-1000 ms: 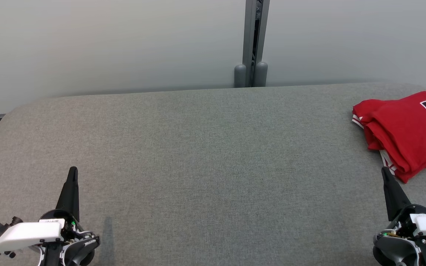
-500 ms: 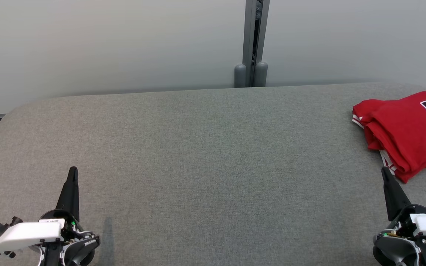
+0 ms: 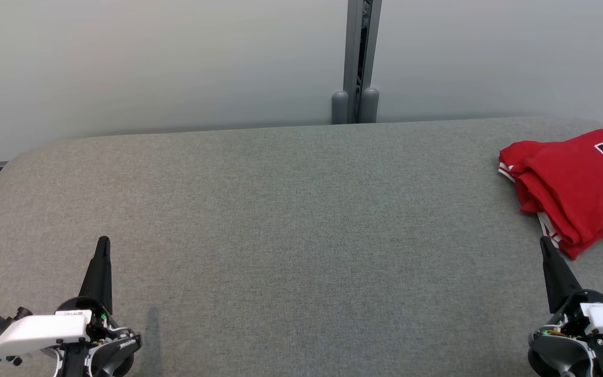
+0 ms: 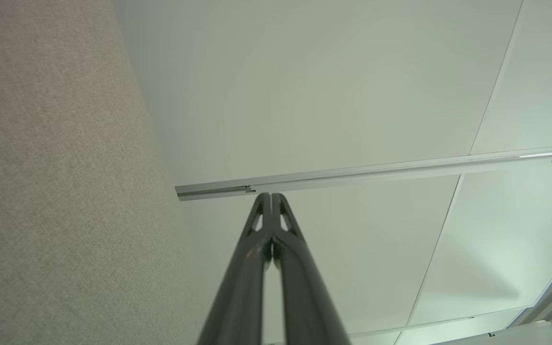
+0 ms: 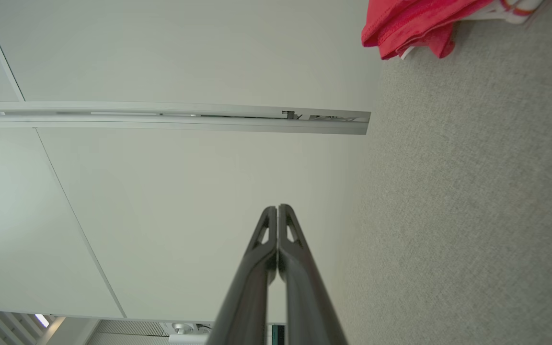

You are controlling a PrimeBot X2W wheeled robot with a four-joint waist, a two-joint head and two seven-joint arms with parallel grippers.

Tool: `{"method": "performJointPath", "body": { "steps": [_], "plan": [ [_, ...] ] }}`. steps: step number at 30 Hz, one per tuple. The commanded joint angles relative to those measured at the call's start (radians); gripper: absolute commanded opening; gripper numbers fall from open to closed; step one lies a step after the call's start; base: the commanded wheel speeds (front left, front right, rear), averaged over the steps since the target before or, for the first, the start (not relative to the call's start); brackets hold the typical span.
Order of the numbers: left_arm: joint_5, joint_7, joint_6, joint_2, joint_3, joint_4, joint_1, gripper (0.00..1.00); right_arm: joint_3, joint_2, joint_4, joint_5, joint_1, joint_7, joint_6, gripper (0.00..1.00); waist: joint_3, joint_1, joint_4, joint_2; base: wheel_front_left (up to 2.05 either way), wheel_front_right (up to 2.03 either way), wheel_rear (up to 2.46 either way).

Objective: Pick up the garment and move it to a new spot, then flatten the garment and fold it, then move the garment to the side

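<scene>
Red garment (image 3: 576,183) lies folded on grey table (image 3: 301,225); left tool (image 3: 103,242) and right tool (image 3: 544,243) pinched closed, empty.

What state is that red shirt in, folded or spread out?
Folded, though roughly. The red shirt lies in several stacked layers at the right end of the grey table, not spread flat.

Head above, R wrist low — share garment (image 3: 573,183)
</scene>
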Motion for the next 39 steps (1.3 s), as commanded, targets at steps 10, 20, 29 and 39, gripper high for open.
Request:
{"method": "performJointPath", "body": {
  "steps": [10,20,29,39],
  "plan": [
    [-0.001,0.003,-0.003,0.005,0.004,0.000,-0.014,0.00,0.000,-0.004,-0.002,0.002,-0.008,0.003,0.000,0.00,0.000,0.0000,0.000,0.0000,0.00,0.00,0.00],
    [-0.001,0.003,-0.003,0.005,0.004,0.000,-0.014,0.00,0.000,-0.004,-0.002,0.002,-0.008,0.003,0.000,0.00,0.000,0.0000,0.000,0.0000,0.00,0.00,0.00],
    [-0.001,0.003,-0.003,0.005,0.004,0.000,-0.014,0.00,0.000,-0.004,-0.002,0.002,-0.008,0.003,0.000,0.00,0.000,0.0000,0.000,0.0000,0.00,0.00,0.00],
    [-0.001,0.003,-0.003,0.005,0.003,0.000,-0.014,0.00,0.000,-0.004,-0.002,0.003,-0.008,0.003,0.000,0.00,0.000,0.0000,0.000,0.0000,0.00,0.00,0.00]
  ]
}}
